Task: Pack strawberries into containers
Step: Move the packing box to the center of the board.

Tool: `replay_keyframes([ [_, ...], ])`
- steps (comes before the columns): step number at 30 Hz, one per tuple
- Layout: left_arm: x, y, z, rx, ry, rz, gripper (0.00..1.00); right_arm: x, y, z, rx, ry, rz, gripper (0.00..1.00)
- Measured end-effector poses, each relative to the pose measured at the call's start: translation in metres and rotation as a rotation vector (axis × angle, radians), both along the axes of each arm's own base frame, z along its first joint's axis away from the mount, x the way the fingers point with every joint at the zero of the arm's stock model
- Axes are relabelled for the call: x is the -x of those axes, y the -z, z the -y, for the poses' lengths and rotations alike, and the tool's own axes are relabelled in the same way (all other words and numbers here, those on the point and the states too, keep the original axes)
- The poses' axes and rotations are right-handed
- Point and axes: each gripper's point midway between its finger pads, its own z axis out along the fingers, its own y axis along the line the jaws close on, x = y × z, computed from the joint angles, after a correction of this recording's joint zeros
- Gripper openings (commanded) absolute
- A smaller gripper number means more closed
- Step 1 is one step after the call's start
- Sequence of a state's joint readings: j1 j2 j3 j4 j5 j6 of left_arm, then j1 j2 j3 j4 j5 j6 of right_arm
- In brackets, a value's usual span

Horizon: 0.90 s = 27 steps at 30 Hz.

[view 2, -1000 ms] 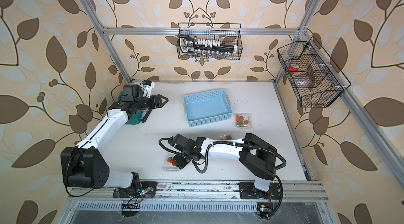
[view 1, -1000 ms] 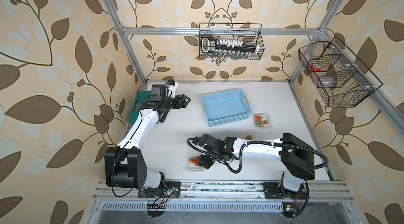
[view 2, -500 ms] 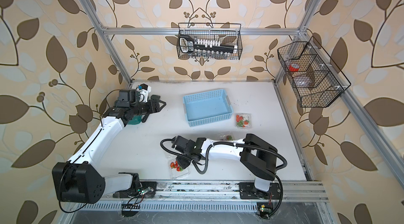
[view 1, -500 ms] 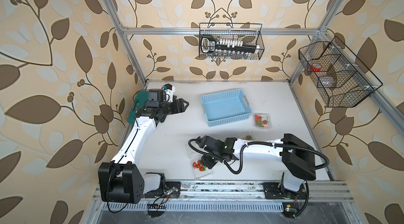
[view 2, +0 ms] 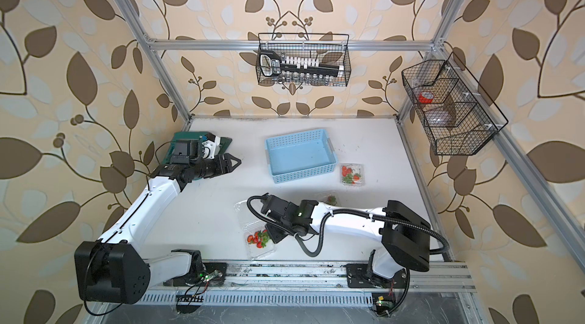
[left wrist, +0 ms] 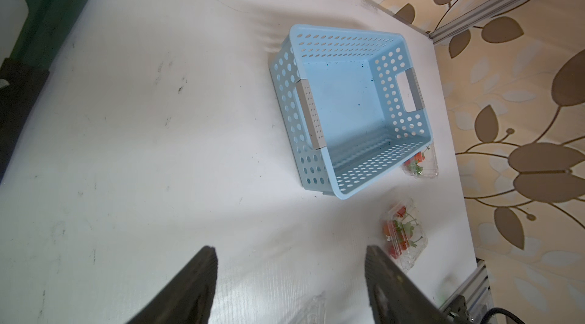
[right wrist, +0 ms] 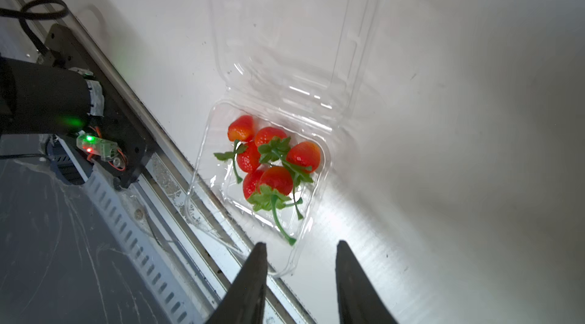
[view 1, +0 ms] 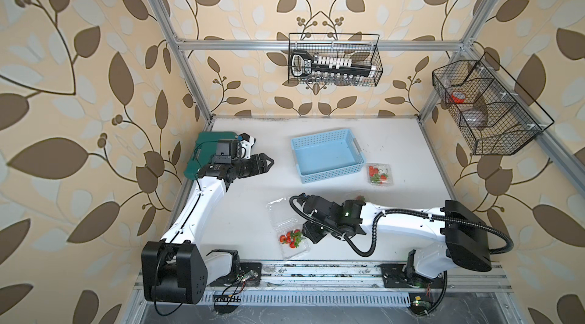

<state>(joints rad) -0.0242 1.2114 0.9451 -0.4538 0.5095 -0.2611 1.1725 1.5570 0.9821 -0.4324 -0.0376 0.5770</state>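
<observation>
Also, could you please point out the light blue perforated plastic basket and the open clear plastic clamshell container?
Blue basket (view 1: 332,174): a top view, near wall.
Clamshell container (right wrist: 285,37): right wrist view, open lid.

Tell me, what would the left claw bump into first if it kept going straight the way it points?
Most likely the light blue basket, at its near handled end. Height is hard to judge, so the left gripper might pass over the rim.

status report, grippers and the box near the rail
left gripper open, empty. right gripper open, at corner of open container. strawberries inside, lid laid back. nothing in the way.
</observation>
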Motion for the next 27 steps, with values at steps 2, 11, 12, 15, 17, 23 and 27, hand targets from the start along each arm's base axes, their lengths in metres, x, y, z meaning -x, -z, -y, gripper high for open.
replay_keyframes([
  [2, 0.001, 0.003, 0.0, 0.003, 0.001, -0.009, 0.75, 0.009, 0.009, 0.005, 0.017, 0.0, -0.029, 0.34],
  [11, 0.007, 0.012, 0.002, 0.013, 0.007, -0.037, 0.75, 0.023, 0.022, 0.009, 0.016, 0.018, -0.106, 0.32],
  [12, 0.007, 0.012, 0.002, 0.013, 0.007, -0.037, 0.75, 0.023, 0.022, 0.008, 0.012, 0.018, -0.108, 0.32],
  [15, 0.007, 0.012, 0.002, 0.014, 0.008, -0.035, 0.75, 0.022, 0.023, 0.004, 0.015, 0.017, -0.113, 0.31],
  [17, 0.007, 0.012, 0.003, 0.016, 0.009, -0.035, 0.75, 0.02, 0.026, -0.001, 0.023, 0.017, -0.116, 0.31],
  [23, 0.008, 0.011, 0.005, 0.026, 0.019, -0.035, 0.75, 0.02, 0.043, -0.002, 0.079, 0.021, -0.137, 0.28],
  [27, 0.008, 0.011, 0.006, 0.031, 0.024, -0.037, 0.75, 0.015, 0.047, -0.002, 0.095, 0.04, -0.142, 0.19],
])
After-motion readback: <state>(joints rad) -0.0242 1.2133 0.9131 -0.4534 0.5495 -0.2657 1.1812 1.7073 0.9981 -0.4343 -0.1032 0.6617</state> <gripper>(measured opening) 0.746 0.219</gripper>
